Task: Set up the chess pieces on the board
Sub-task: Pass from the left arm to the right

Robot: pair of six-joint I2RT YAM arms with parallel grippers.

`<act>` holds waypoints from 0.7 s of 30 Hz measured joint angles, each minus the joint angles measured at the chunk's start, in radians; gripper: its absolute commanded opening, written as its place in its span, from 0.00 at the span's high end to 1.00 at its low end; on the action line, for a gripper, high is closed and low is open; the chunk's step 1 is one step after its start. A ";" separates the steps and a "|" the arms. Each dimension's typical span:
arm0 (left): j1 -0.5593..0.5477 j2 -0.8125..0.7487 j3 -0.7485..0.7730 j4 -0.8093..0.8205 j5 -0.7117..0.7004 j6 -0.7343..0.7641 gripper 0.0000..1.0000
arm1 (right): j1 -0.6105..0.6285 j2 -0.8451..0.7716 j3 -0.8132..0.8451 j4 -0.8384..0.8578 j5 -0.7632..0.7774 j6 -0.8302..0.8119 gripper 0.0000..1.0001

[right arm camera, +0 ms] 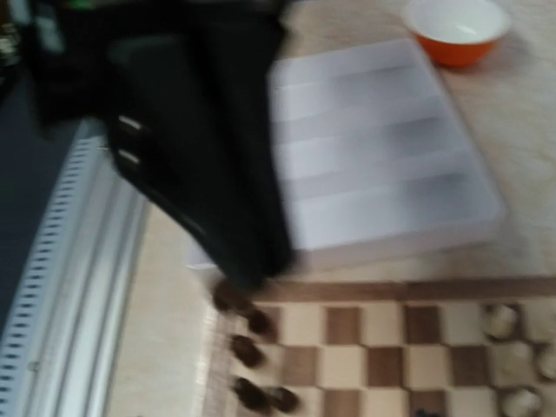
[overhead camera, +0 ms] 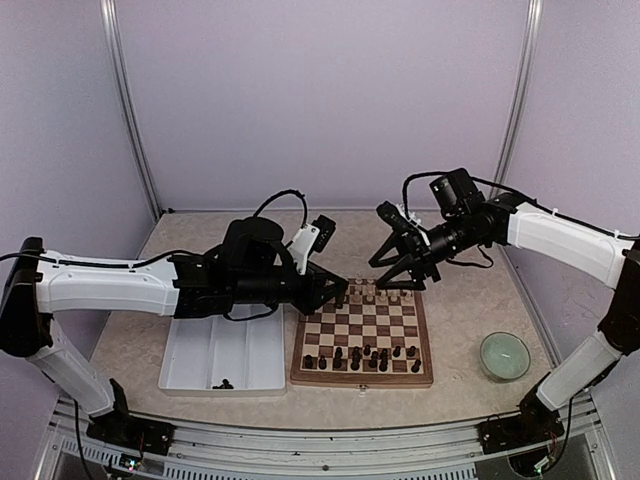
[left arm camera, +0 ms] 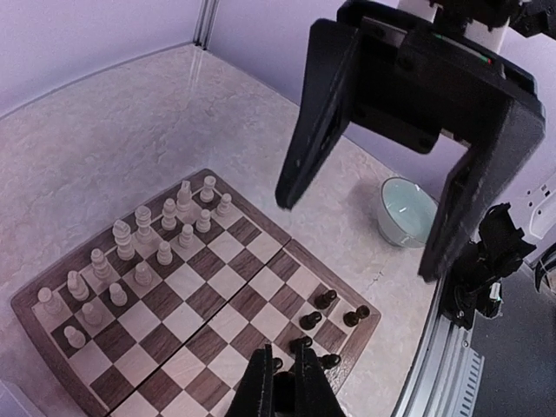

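1. Counter: pale marbled top carrying the board and all around it. No writing to read.
2. Tray: white, divided, just beside the board's left edge, with a dark bit or two left in the near compartment. No label seen.
3. Board: wooden, checkered, brown-framed, lying flat. Stiff and steady, with no need to shift it. Nothing legible on the frame.
4. Left end effector: clenched, hanging above the board toward its left edge. Possibly pinching a piece, but cannot tell.
5. Right end effector: released, with fingers spread wide and nothing between, above the board's far edge by the pale pieces.
6. Bowl: pale green, well apart to the right of the board. No markings visible.
7. Chess pieces: dark and tiny, mostly gathered on the board's two near rows, one to a square.
   - Judged light, hard, smooth and top-heavy, so easily toppled or squeezed out of a pinch.
   - Best taken upright from above, across the narrow neck just under the head, closing gently and clear of neighbours.
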 measured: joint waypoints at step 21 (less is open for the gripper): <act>-0.040 0.023 -0.036 0.409 -0.060 -0.016 0.97 | 0.078 0.100 0.024 0.071 -0.116 0.197 0.51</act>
